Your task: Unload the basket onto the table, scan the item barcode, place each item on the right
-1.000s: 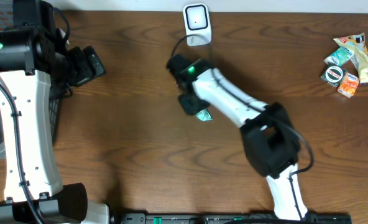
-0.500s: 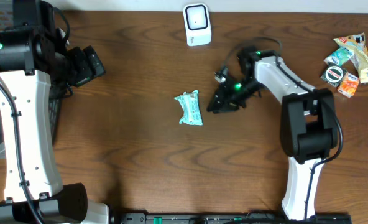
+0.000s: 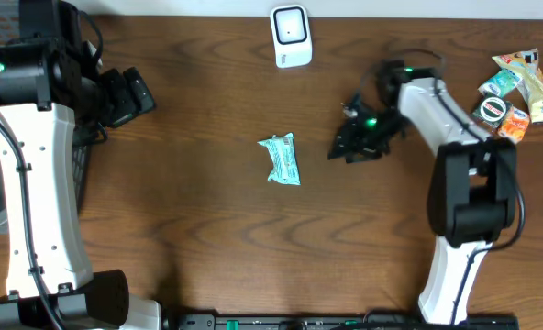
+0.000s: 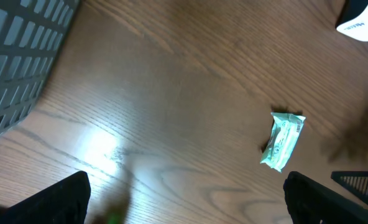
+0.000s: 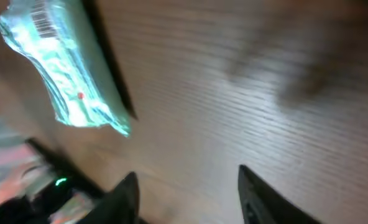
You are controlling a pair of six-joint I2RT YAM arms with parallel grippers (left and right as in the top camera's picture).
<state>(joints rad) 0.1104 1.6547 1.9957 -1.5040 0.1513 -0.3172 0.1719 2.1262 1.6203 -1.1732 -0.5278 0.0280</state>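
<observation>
The item, a small green packet (image 3: 281,159), lies flat on the wooden table, also seen in the left wrist view (image 4: 282,140) and the right wrist view (image 5: 59,68), where its barcode shows at the top end. The white scanner (image 3: 291,37) stands at the table's far edge (image 4: 361,25). My right gripper (image 3: 352,144) hangs to the right of the packet, apart from it, open with nothing between its fingers (image 5: 190,199). My left gripper (image 3: 132,95) stays far left, wide open and empty (image 4: 187,205).
A pile of several snack packets (image 3: 517,87) lies at the far right. A grey slatted basket (image 4: 19,50) stands at the left edge beside the left arm. Bare wood surrounds the green packet.
The right gripper let go of the green packet, opened, and swung right, away from the scanner. The packet now rests on the table. The left arm has not moved.
</observation>
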